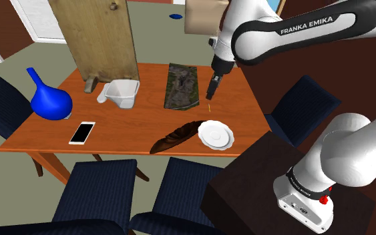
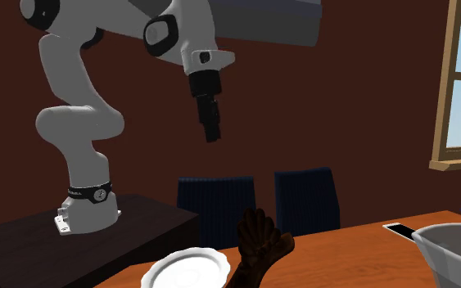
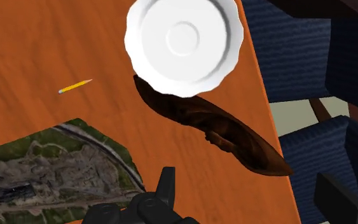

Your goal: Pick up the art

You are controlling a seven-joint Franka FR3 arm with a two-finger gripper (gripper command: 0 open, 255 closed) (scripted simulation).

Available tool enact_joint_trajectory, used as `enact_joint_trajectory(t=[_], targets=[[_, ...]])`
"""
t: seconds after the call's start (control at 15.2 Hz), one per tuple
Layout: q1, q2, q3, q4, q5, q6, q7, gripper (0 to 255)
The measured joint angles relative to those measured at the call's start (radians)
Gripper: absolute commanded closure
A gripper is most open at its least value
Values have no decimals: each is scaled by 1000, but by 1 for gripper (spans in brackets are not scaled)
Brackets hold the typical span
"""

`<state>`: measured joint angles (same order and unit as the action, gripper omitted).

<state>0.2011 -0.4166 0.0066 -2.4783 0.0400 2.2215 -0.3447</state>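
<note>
A dark brown carved piece shaped like a feather [image 1: 176, 137] [image 2: 257, 245] [image 3: 215, 127] lies on the orange wooden table [image 1: 133, 127], its tip tucked under a white scalloped plate [image 1: 216, 135] [image 3: 184, 41]. A flat panel with a mossy rock picture [image 1: 183, 85] [image 3: 50, 165] lies further back. My black gripper [image 1: 212, 90] [image 2: 213, 135] [image 3: 165, 184] hangs well above the table, beside the panel's edge and short of the carved piece. Its fingers are wide apart, holding nothing.
A small yellow pencil [image 3: 75, 86] lies between panel and plate. Blue vase [image 1: 49, 101], phone [image 1: 82, 132], white container [image 1: 121, 92] and a leaning wooden board [image 1: 96, 37] occupy the shoulder view's left. Dark blue chairs [image 1: 103, 190] ring the table; the stand [image 1: 246, 180] is close by.
</note>
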Motion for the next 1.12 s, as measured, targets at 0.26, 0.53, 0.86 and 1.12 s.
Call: enact_joint_trajectory(t=[0.26, 0.53, 0.86, 1.12], targets=[[31, 126, 15, 7, -15, 125, -71, 0], [57, 247, 35, 0, -39, 256, -132, 0], [82, 441, 60, 62, -98, 395, -188, 0], [108, 579, 72, 105, -172, 492, -207, 0]])
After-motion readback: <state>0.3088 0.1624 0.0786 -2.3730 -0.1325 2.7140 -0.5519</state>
